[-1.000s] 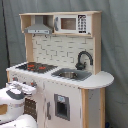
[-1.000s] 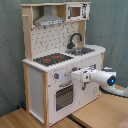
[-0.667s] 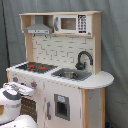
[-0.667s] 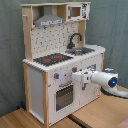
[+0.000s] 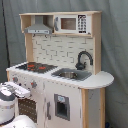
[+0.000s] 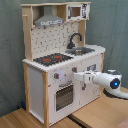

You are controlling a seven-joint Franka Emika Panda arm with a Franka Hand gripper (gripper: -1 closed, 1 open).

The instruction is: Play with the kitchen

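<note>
We're at the kitchen (image 6: 60, 60) front, gripper (image 6: 76, 75) by the knobs (image 6: 56, 76) above the oven door (image 6: 64, 97); can't tell if clenched. Next, prob.: line up w/ one knob.

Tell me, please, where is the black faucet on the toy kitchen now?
In both exterior views the black faucet stands on the counter behind the steel sink, right of the hob, below the microwave.

upright white-and-wood toy kitchen (image 5: 60, 75) (image 6: 62, 60), oven door shut
</note>
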